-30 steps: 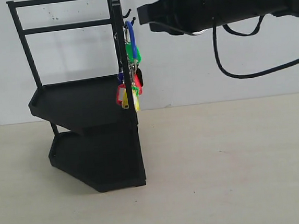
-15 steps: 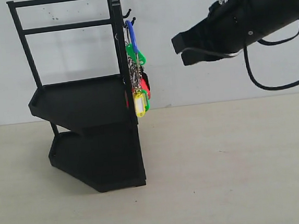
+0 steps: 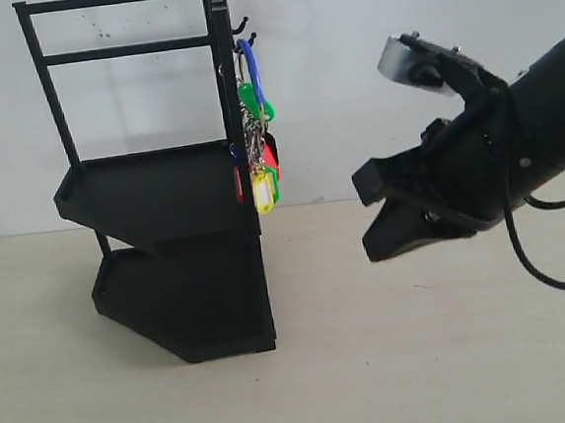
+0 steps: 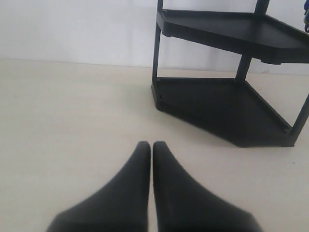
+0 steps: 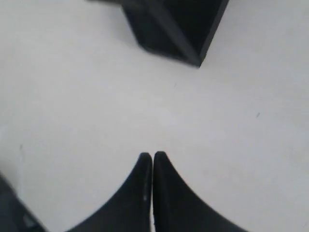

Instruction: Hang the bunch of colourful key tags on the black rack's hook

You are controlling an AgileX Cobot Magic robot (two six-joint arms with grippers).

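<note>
The colourful key tag bunch (image 3: 259,164) hangs by its blue loop from a small hook (image 3: 242,24) at the top corner of the black rack (image 3: 162,192). No gripper touches it. My right gripper (image 3: 365,219) hovers well above the table, well to the right of the rack and apart from the tags. In the right wrist view its fingertips (image 5: 152,155) are pressed together and empty, with a corner of the rack's base (image 5: 178,29) beyond. My left gripper (image 4: 152,145) is shut and empty, low over the table with the rack (image 4: 227,106) ahead. The exterior view does not show it.
The beige table (image 3: 424,357) runs back to a white wall (image 3: 373,114). A black cable (image 3: 545,268) trails from the right arm.
The right arm has dropped from level with the hook towards the table and drawn off to the right. The tag bunch swung and now hangs nearly still on the hook.
</note>
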